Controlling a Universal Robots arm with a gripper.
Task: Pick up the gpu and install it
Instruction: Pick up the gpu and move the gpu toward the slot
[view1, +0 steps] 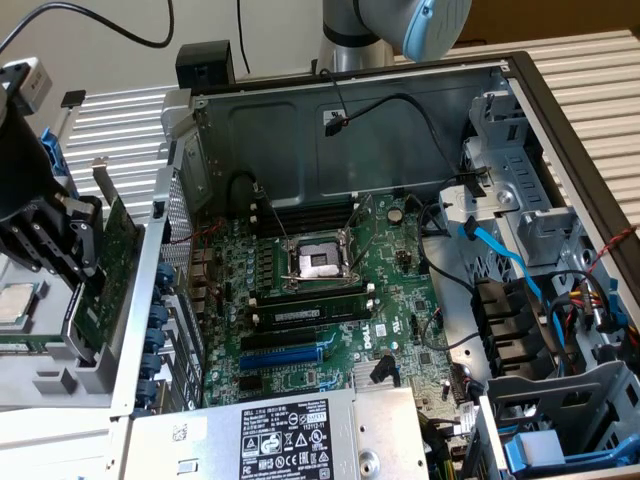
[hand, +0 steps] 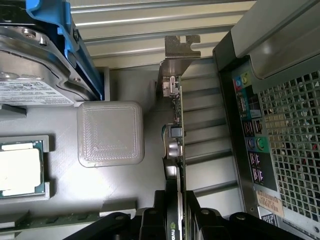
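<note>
One gpu (view1: 116, 262), one claw (hand: 176, 220): the claw's jaws are closed partway and clamp the card edge-on, its silver bracket (hand: 180, 50) at the end away from the wrist. The gpu is outside the one open case (view1: 420, 140), just beside the case's rear wall and by a grey tray (hand: 125, 85). The case holds one motherboard (view1: 400, 300) with one memory stick (view1: 300, 315) seated. The tray holds one CPU (hand: 17, 172) in a pocket and one hard drive (hand: 30, 75).

DELL — on power-supply label (view1: 300, 437)
</note>
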